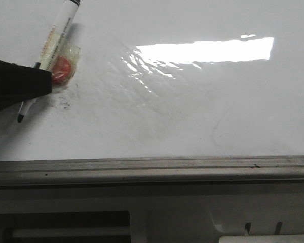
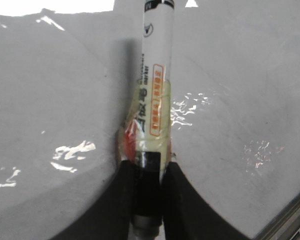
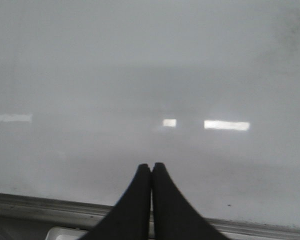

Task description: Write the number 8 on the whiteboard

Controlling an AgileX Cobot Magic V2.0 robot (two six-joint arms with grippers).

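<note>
The whiteboard (image 1: 192, 101) fills most of the front view as a glossy white surface. No number 8 is in view on it. At the far left my left gripper (image 1: 43, 81) is shut on a white marker (image 1: 58, 35) with a black lower barrel. Yellowish tape holds a red piece (image 1: 63, 68) against the marker. Its dark tip (image 1: 20, 119) points down at the board; I cannot tell whether it touches. The left wrist view shows both black fingers (image 2: 125, 185) clamping the marker (image 2: 155, 50). My right gripper (image 3: 151, 166) is shut on nothing, over the whiteboard (image 3: 140, 75) near its edge.
A grey metal frame rail (image 1: 167, 167) edges the board's near side and also shows in the right wrist view (image 3: 35, 202). Bright glare (image 1: 207, 50) lies across the board's middle. Faint dark smudges (image 1: 66, 101) sit beside the marker. A white object (image 1: 266, 239) is below the rail.
</note>
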